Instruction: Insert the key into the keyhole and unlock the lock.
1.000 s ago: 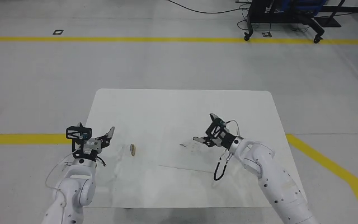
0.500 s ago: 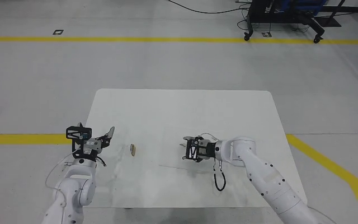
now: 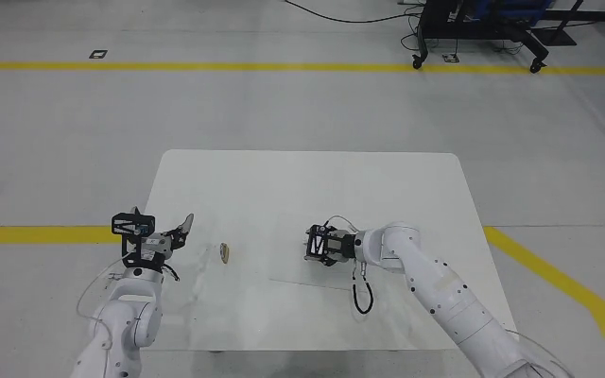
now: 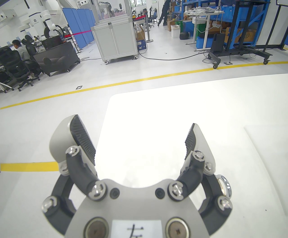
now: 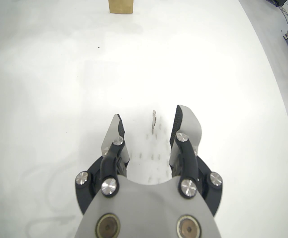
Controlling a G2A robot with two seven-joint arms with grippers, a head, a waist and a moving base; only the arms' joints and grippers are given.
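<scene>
A small brass lock (image 3: 225, 252) lies on the white table (image 3: 284, 180) left of centre; its body also shows far ahead of the right wrist as a brass block (image 5: 120, 6). The thin metal key (image 5: 154, 121) lies flat on the table between the fingers of my right gripper (image 5: 148, 116), which is open and low over it, touching nothing. From above, that gripper (image 3: 317, 245) sits mid-table and covers the key. My left gripper (image 3: 163, 230) hangs open and empty at the table's left edge, left of the lock; its pads (image 4: 83, 139) are spread wide.
The table's rounded left corner and edge (image 4: 108, 106) lie just ahead of the left gripper. A black cable (image 3: 360, 293) loops down from the right forearm onto the table. Yellow floor tape (image 3: 57, 233) runs past both sides.
The right arm swung left across the table and came down, so its open fingers now straddle the key. The left arm and the lock stayed put.
</scene>
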